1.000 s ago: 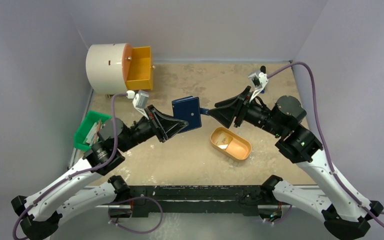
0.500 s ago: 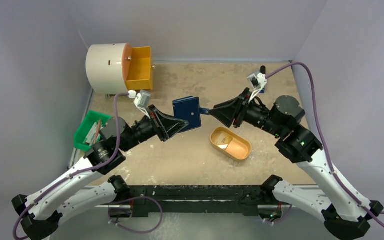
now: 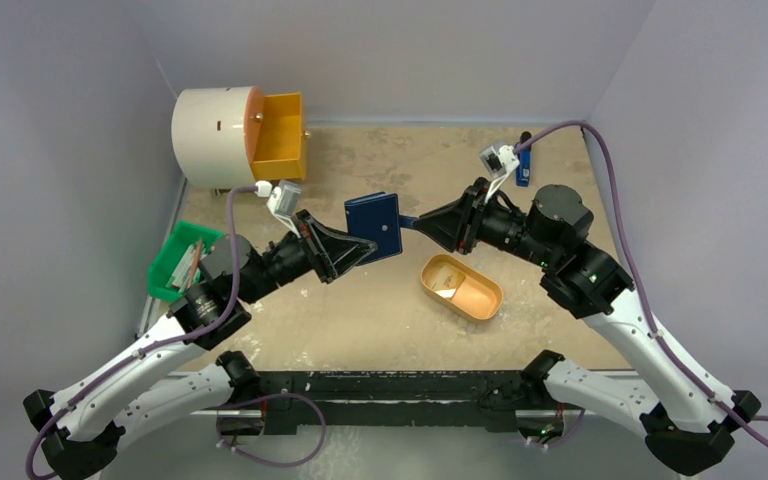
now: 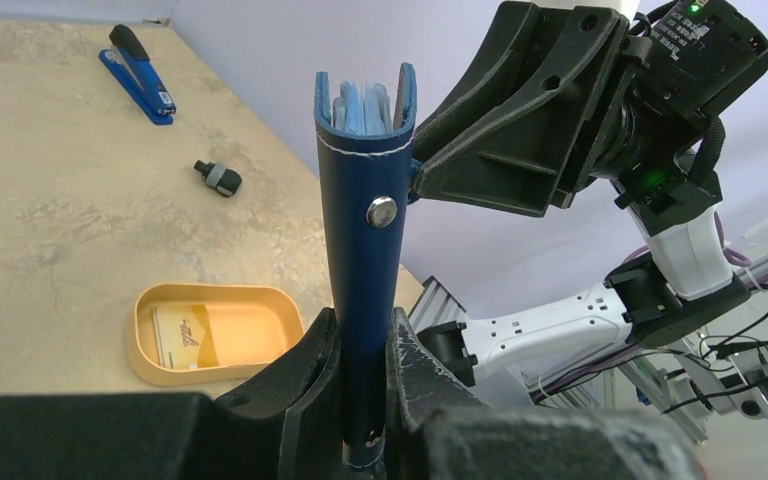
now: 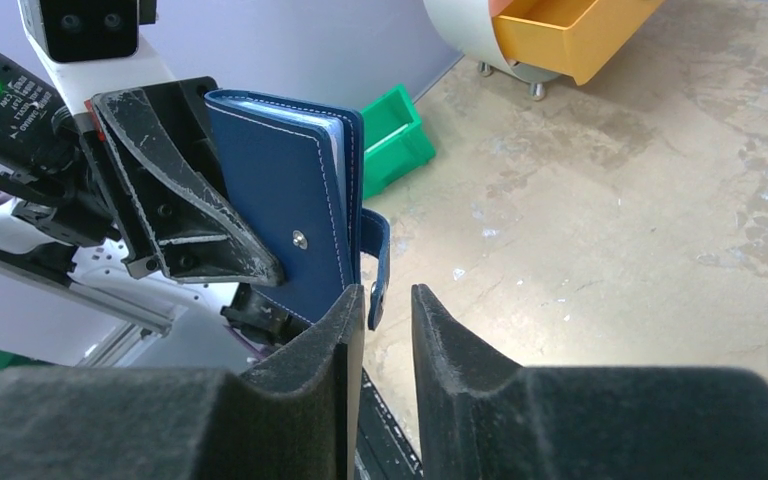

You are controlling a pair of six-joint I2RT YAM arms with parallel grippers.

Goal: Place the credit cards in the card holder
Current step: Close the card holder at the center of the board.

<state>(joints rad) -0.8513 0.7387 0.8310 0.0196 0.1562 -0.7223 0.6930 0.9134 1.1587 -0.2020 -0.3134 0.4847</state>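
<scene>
No card is in the card holder (image 4: 360, 230) yet, as far as its pale blue pockets (image 4: 360, 105) show. You have one credit card (image 4: 182, 335) lying in the orange oval tray (image 4: 145, 360), about 5 o'clock from the holder. Your left gripper (image 4: 362, 330) is clamped tight on the holder's near end. The holder is lifted over mid-table and folded, its long axis running straight out from that gripper toward roughly 2 o'clock. Your right gripper (image 5: 388, 300) stands narrowly parted at the loose snap tab (image 5: 376, 250), not yet pinching it.

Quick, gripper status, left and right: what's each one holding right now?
Left gripper: closed, holding the card holder by one end.
Right gripper: narrowly open, the holder's snap tab at its fingertips, not clamped.
</scene>
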